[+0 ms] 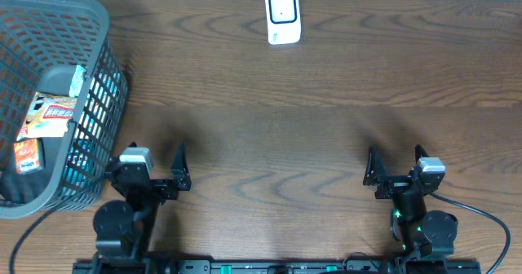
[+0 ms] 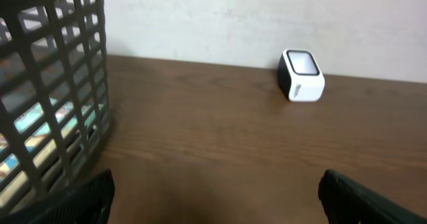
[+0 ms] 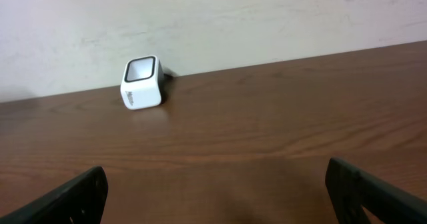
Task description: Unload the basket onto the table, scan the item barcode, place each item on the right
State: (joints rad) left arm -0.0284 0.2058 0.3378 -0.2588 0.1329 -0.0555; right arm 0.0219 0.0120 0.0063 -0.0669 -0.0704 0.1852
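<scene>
Left claw (image 1: 155,161) and right claw (image 1: 395,164) gape wide, empty; items (image 1: 49,117) wait in the basket (image 1: 102,17), the scanner (image 1: 283,17) unused: pickup and scan all remain.

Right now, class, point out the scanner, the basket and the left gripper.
scanner (image 1: 283,17), overhead view, on its top face.
basket (image 1: 57,7), overhead view, on its far rim.
left gripper (image 1: 155,152), overhead view, midway between its fingertips.

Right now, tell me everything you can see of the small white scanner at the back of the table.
The scanner is a small white box, seemingly plastic, with rounded corners and a dark-rimmed pale window on its tilted top. A grey mark on one side is too small to read. It stands upright on the wooden table at the far edge, near the wall. Nothing else touches it.
</scene>
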